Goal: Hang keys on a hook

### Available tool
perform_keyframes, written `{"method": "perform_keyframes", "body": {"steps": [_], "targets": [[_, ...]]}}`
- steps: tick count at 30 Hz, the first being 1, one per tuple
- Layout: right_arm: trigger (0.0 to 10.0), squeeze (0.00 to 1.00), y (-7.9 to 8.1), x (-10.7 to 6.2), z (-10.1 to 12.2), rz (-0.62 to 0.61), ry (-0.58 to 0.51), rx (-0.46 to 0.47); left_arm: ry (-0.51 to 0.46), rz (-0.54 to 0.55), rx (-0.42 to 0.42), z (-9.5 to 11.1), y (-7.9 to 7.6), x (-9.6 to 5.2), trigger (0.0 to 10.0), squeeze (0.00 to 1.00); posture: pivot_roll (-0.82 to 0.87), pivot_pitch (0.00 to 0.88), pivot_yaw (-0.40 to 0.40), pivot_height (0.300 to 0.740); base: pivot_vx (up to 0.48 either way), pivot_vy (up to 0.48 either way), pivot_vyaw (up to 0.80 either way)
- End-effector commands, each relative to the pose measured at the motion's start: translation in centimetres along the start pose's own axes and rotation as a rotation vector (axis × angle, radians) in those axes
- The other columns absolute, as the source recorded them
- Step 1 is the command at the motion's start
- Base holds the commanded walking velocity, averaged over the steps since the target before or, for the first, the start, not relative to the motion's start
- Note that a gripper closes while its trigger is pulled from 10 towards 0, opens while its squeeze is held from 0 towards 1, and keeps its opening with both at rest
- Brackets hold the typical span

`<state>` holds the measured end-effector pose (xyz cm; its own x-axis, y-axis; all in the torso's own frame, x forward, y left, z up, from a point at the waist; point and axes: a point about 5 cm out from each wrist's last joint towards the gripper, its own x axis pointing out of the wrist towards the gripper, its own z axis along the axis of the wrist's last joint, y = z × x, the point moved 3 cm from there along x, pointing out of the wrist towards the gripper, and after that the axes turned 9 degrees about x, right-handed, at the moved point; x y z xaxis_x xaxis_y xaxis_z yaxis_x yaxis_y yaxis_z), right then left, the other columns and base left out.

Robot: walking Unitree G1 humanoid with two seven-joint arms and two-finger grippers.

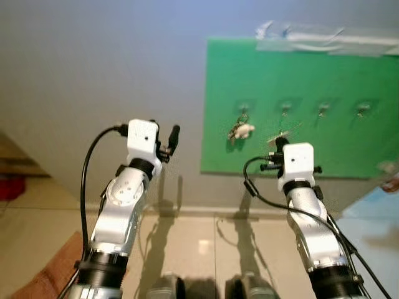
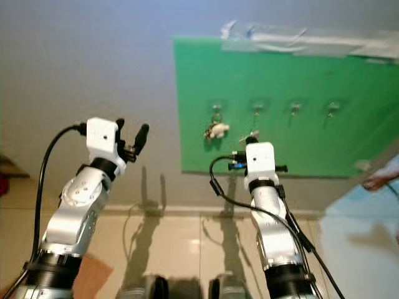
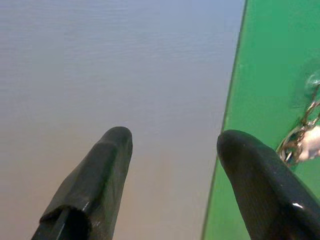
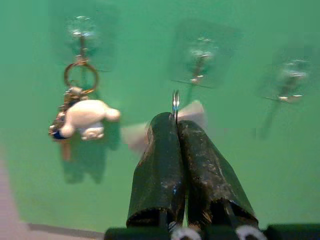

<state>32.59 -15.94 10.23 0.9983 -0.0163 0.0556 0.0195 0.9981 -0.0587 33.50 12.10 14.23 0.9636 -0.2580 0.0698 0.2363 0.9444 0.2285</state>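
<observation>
A green board (image 1: 312,87) on the wall carries a row of clear stick-on hooks. A set of keys with a white plush charm (image 4: 85,117) hangs from the leftmost hook (image 4: 80,30). My right gripper (image 4: 176,122) is shut on a second key ring (image 4: 175,102), held edge-on just below the second hook (image 4: 199,62); a pale charm (image 4: 192,111) blurs behind the fingertips. In the head view that gripper (image 1: 278,142) is raised before the board. My left gripper (image 1: 171,138) is open, raised left of the board's edge, holding nothing.
Two more bare hooks (image 1: 323,111) (image 1: 362,110) sit to the right. Tape (image 1: 324,37) holds the board's top edge. Below lie a tiled floor (image 1: 199,243) and a baseboard. A brown object (image 1: 50,274) lies at the lower left.
</observation>
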Motion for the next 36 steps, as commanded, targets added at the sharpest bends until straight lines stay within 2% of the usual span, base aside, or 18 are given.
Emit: {"method": "perform_keyframes", "body": {"steps": [1,18,26,29,34,35,36], "targets": [[0.0,0.00,-0.95,-0.20,-0.05,-0.024,0.003,-0.005,-0.014,-0.041,-0.007,0.38,-1.08,0.10,10.0,0.00,-0.14,0.142,0.028,0.740,0.000,-0.439,0.00],[0.0,0.00,-0.79,-0.32,0.03,-0.018,0.002,-0.010,-0.039,-0.079,-0.004,0.91,-1.60,-0.14,10.0,0.00,-0.14,0.154,0.026,0.740,0.000,-0.445,0.00],[0.0,0.00,-0.65,-0.31,-0.03,-0.005,0.007,-0.014,-0.032,-0.070,-0.002,0.66,-1.51,-0.27,10.0,0.00,-0.14,0.155,0.019,0.740,0.193,-0.408,0.00],[0.0,0.00,-0.60,-0.17,0.07,-0.001,0.007,-0.016,-0.031,-0.055,-0.025,0.66,-1.35,-0.21,10.0,0.00,-0.14,0.153,0.015,0.740,0.170,-0.410,0.00],[0.0,0.00,-0.61,-0.08,0.08,0.005,0.011,-0.020,-0.031,-0.039,-0.038,0.70,-1.16,-0.20,10.0,0.00,-0.14,0.156,0.013,0.740,0.000,0.000,0.00],[3.4,0.00,-0.62,-0.08,0.08,0.004,0.012,-0.021,-0.029,-0.036,-0.032,0.68,-1.12,-0.21,10.0,0.00,-0.14,0.156,0.013,0.740,0.000,0.000,0.00],[10.0,0.00,-0.65,-0.07,0.02,0.006,0.018,-0.028,-0.032,-0.035,-0.034,0.72,-1.12,-0.19,10.0,0.00,-0.14,0.157,0.009,0.740,0.000,0.000,0.00]]}}
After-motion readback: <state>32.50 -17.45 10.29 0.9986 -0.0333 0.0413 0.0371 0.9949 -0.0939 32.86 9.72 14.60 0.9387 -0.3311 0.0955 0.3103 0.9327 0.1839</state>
